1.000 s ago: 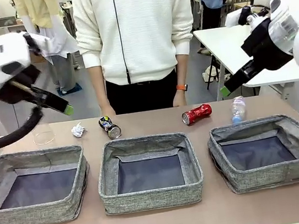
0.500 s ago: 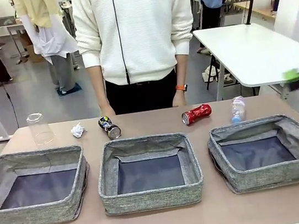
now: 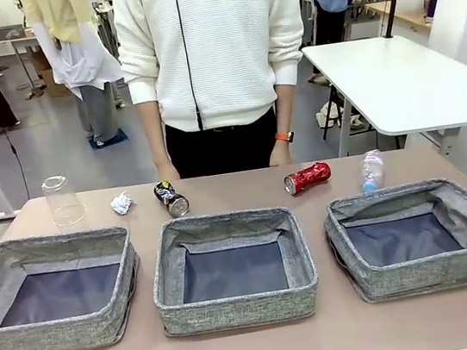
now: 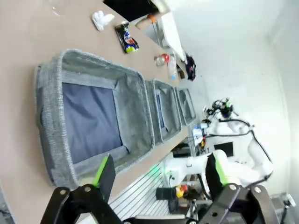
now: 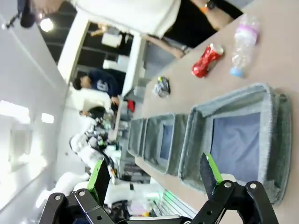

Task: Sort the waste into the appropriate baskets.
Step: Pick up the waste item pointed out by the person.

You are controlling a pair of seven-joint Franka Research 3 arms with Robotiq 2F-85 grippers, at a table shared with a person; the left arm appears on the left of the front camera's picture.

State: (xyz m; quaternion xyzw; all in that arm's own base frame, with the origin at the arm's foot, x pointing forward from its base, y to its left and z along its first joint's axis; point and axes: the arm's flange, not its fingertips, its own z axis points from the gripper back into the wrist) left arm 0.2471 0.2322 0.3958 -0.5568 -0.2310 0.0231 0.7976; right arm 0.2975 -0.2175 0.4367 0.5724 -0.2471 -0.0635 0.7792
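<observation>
The waste lies in a row along the table's far edge: a clear plastic cup (image 3: 63, 201) standing mouth down, a white paper wad (image 3: 122, 204), a dark drink can (image 3: 171, 198) on its side, a red can (image 3: 307, 178) on its side and a small clear bottle (image 3: 372, 170). In front of them three grey woven baskets stand side by side: left (image 3: 56, 335), middle (image 3: 235, 310), right (image 3: 430, 273), each with nothing inside. My left gripper (image 4: 160, 170) hangs open, high off to the left of the left basket (image 4: 46, 107). My right gripper (image 5: 155, 172) is open too, high off to the right of the right basket (image 5: 273, 112).
A person in a white sweater stands at the far side, a hand (image 3: 166, 174) resting near the table edge behind the dark can. A white table (image 3: 403, 81) stands behind on the right. Bare tabletop runs in front of the baskets.
Both arms, which reached in from the sides of the front view a second ago, have drawn back out of it. The cup now shows fully. The waste has not moved.
</observation>
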